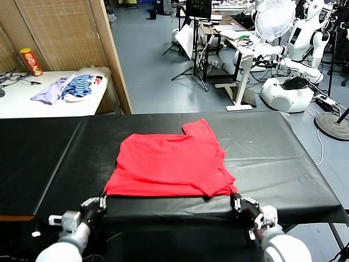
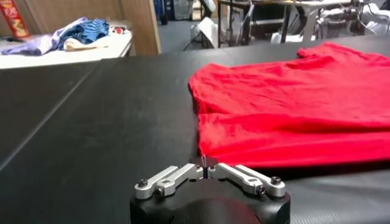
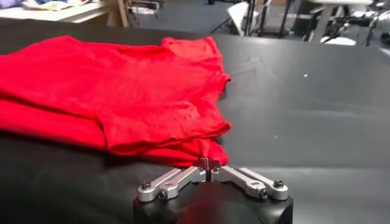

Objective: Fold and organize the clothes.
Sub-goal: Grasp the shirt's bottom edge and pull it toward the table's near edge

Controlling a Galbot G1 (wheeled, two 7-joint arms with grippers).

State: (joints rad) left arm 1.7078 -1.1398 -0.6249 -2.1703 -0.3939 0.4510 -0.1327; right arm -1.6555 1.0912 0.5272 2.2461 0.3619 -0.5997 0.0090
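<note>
Both arms are down at the near edge of the bench (image 1: 283,164), one at each front corner of the shirt (image 1: 172,164).

Left gripper (image 2: 205,168): from its wrist cam the fingers (image 2: 177,176) look pinched together, tips meeting right at the near left corner of the shirt (image 2: 292,103). The tips sit against the hem edge, but I can't see any cloth actually caught between them, so I'd call them closed and touching at most. In the head view the left gripper (image 1: 94,209) sits just below the corner, low over the bench edge, arm coming up from below the frame.

Right gripper (image 3: 208,169): same look, fingers (image 3: 244,178) drawn in to a point, tips right at the near right corner of the shirt (image 3: 122,91), where a little bunched flap of red hangs down to them. I honestly can't tell if they're nipping that flap or just starting to part. In the head view the right gripper (image 1: 246,210) is just off that corner, angled in toward it.

The shirt lies folded and flat in the middle of the bench, a rough rectangle with one sleeve sticking out at the far right. The top layer on the right side is a bit rumpled.
</note>
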